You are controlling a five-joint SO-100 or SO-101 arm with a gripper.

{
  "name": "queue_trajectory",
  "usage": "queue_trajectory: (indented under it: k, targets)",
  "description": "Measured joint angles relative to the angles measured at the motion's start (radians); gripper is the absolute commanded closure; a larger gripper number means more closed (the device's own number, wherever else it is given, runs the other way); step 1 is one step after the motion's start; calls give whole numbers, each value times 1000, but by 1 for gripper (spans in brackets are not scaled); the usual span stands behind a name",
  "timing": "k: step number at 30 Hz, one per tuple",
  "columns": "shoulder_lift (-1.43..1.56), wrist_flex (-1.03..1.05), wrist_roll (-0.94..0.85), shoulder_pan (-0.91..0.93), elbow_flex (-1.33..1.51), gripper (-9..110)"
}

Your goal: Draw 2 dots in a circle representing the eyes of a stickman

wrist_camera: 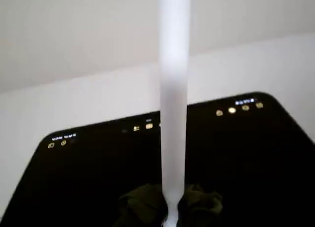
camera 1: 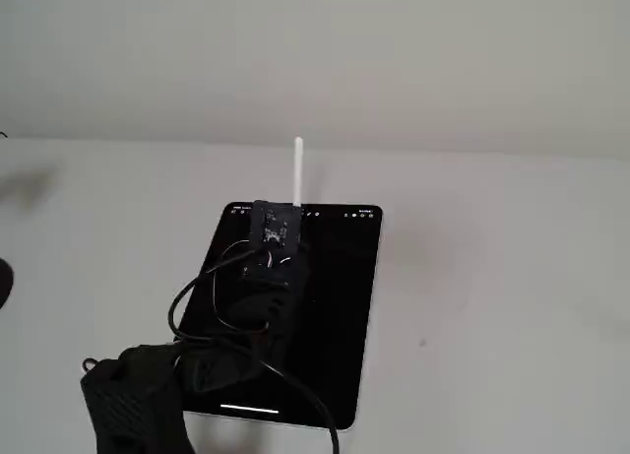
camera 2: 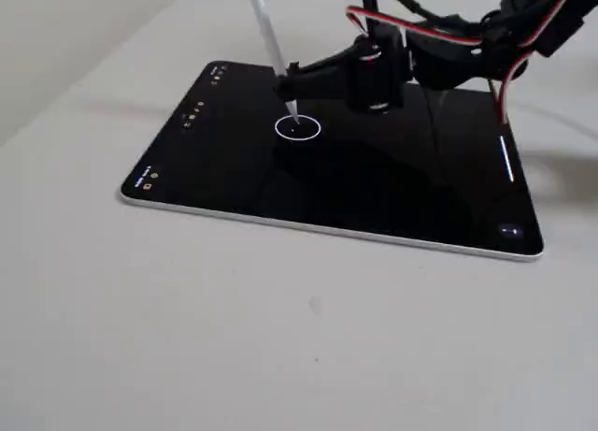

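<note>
The fingers (wrist_camera: 170, 207) are clenched on the stylus (camera 2: 271, 48), whose tip sits inside the circle (camera 2: 298, 128), toward 12 o'clock of the tablet (camera 2: 392, 202). One faint dot (camera 2: 292, 130) may show. Risk: any drag smears the dot into a stroke.

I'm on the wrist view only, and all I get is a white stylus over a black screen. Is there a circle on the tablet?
Observer: Yes. A fixed view shows a thin white circle on the tablet, nearer the edge with the small icons.
Operator: Where's the tip relative to it?
Observer: The stylus leans, and its tip points inside the ring, left of centre in that view. I cannot tell whether it touches the glass.
Operator: Any dots drawn yet?
Observer: None that I can make out; at this size a speck could be missed.
</note>
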Motion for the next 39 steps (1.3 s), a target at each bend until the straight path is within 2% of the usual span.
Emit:
queue_trajectory:
  k: [9, 15, 25, 31, 39]
  targets:
    - [193, 242, 328, 72, -52, 102]
    - [413, 581, 621, 118, -129, 102]
    - [787, 1046, 951, 138, -143, 102]
    - [1189, 1465, 1074, 129, -74, 102]
    - [1825, 1770, 1094, 43, 270, 102]
